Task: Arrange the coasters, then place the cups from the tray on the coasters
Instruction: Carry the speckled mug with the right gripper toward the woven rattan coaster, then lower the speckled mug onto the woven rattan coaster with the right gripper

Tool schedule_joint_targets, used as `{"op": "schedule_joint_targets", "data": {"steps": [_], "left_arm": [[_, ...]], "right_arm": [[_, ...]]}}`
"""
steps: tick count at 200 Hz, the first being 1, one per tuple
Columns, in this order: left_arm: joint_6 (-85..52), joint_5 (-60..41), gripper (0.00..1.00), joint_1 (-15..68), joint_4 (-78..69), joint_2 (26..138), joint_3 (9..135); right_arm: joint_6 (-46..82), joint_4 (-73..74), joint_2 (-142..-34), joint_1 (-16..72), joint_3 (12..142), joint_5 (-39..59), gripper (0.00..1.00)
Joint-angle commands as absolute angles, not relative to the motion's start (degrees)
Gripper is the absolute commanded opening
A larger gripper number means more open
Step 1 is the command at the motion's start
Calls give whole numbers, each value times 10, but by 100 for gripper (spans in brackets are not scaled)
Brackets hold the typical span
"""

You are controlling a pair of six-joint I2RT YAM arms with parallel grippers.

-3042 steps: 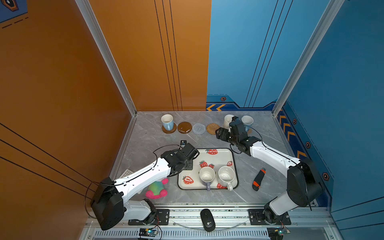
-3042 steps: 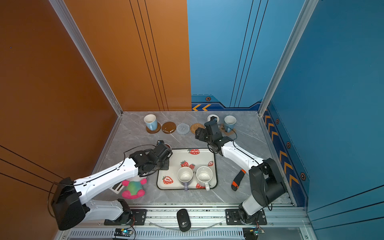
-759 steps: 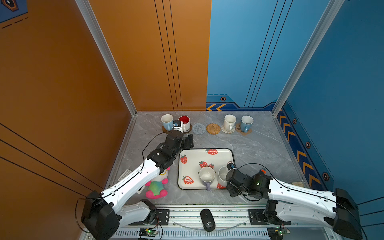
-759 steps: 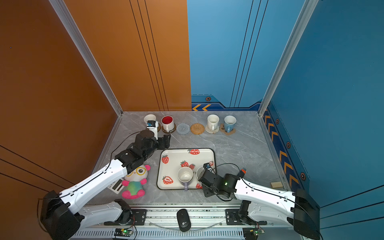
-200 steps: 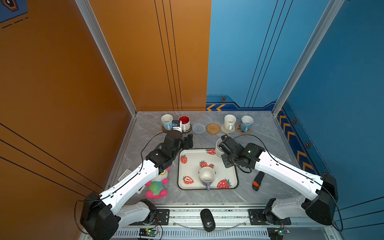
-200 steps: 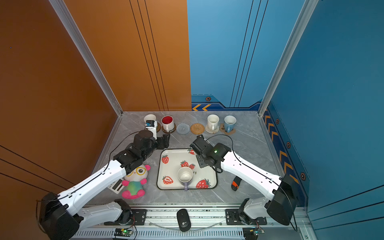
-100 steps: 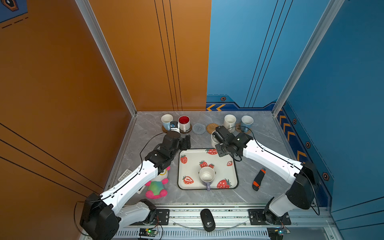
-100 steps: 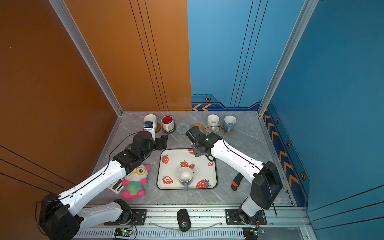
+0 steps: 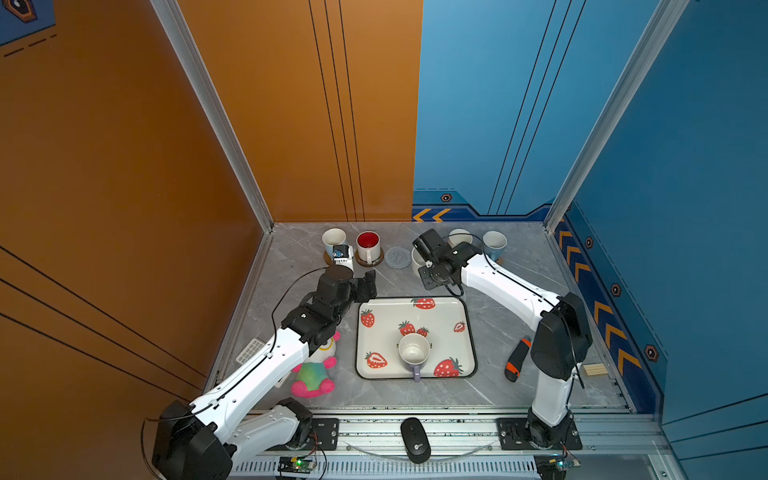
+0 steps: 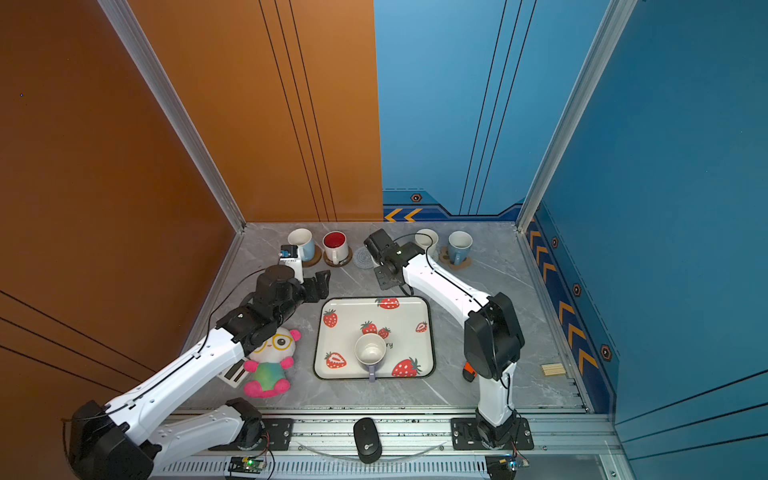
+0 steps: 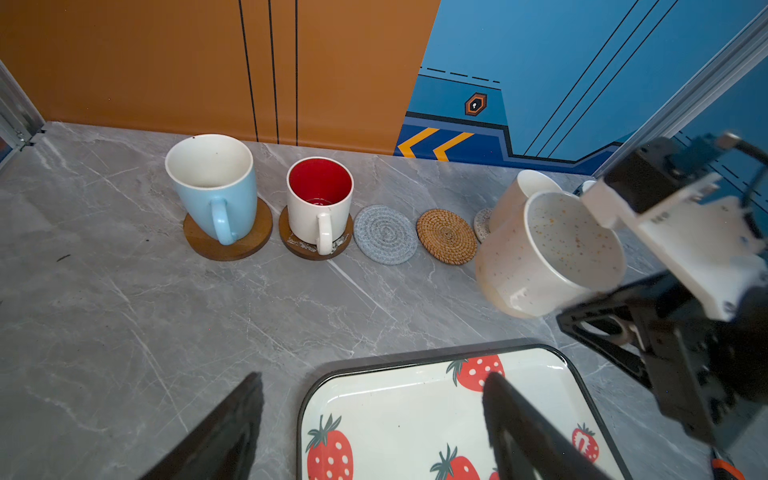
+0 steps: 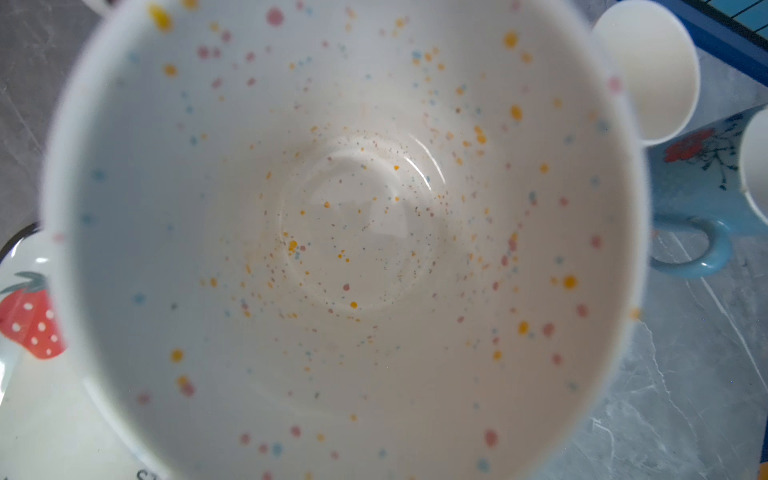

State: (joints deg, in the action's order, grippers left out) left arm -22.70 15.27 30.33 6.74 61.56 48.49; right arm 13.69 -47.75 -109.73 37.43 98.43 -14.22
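Grey tabletop (image 11: 124, 311): right gripper (image 9: 428, 259), clamped on tilted speckled cup (image 11: 540, 257), may strike white cup (image 11: 519, 195) just beyond it; left gripper (image 11: 372, 378) apart, empty.

Robot lab booth, orange-blue panel walls (image 9: 291, 124), aluminium mounting rail (image 9: 465, 430)

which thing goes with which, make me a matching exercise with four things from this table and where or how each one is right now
Things:
1. speckled cup
2. lavender cup
3. red-inside cup
4. grey woven coaster

States:
a. standing on a brown coaster
b. bare, no cup on it
c. held in the right claw
d. standing on the tray

Pairs: 1-c, 2-d, 3-a, 4-b
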Motion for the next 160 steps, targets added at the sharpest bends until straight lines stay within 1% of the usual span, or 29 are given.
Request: {"op": "schedule_joint_targets", "data": {"steps": [1,66,160], "left_arm": [[-224,151,84,290,55,602,471],[-225,140,84,279,56,604,472],[-229,127,84,273,51,620,480]], "right_arm": [[129,-447,-1119,360,1047,-138,0],[140,-448,-1207,331,1137,-112,0],[153,-463,-1281,286,1218,-79,0]]}}
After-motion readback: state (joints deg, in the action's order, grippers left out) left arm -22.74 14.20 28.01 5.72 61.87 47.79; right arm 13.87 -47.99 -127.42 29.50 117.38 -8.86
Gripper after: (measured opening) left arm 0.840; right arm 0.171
